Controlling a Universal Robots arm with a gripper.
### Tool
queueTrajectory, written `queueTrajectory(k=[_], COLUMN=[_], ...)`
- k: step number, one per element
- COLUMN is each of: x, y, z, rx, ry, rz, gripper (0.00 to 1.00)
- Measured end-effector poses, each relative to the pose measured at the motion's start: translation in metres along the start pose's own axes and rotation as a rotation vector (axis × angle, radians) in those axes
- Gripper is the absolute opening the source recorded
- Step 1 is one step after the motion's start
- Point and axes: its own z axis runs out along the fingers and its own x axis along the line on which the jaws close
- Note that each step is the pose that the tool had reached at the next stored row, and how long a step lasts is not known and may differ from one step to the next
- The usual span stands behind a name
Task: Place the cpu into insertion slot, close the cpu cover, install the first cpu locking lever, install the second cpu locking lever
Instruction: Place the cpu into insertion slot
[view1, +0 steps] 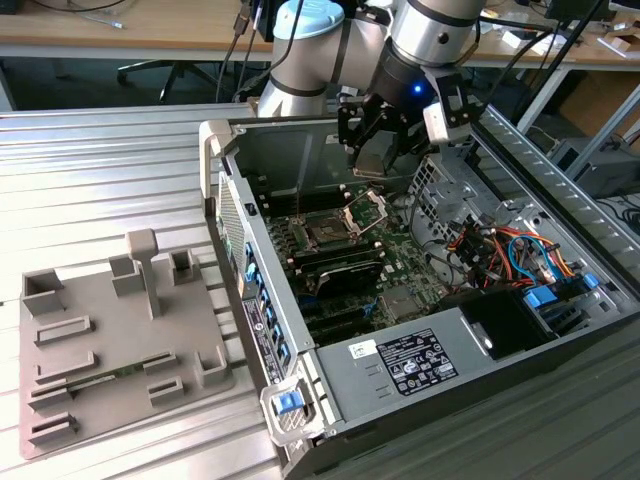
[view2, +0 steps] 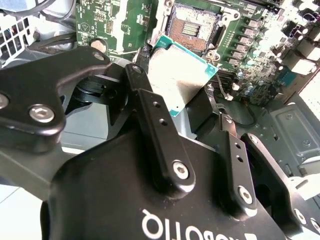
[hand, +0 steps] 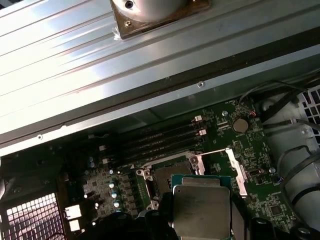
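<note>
Pincer (view1: 375, 165): I see it hanging inside the open computer case (view1: 290, 150), its fingers (view2: 150, 115) pinching the cpu (view1: 372, 152) by two opposite edges.
Cpu: clamped at the fingertips and held clear of the board. Its silvery top (hand: 201, 207) faces the first wrist view and it sits tilted in the second wrist view (view2: 177, 75).
Insertion slot (hand: 167, 175): on the motherboard (view1: 400, 260) below the pincer, just past the fingertips, with its contact field uncovered (view2: 192, 27).
Cpu cover (hand: 239, 172): swung up on its hinge beside the slot, apart from the cpu.
Case contents: green motherboard, a row of memory slots (hand: 160, 135) beyond the slot from the pincer, and coloured cables (view1: 495, 250) off to one side.
Grey tray (view1: 110, 320): outside the case, well apart from the pincer toward the exterior view's left, carrying grey blocks.
</note>
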Motion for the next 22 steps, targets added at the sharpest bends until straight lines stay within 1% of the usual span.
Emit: queueTrajectory(k=[8, 13, 22], x=[0.0000, 0.0000, 0.0000], y=[0.0000, -0.0001, -0.0001], z=[0.0004, 0.0006, 0.0010], rx=[-0.0007, -0.0014, -0.0022], ry=[-0.0034, -0.0065, -0.0103], rz=[0.038, 0.071, 0.115], gripper=[0.55, 0.55, 0.55])
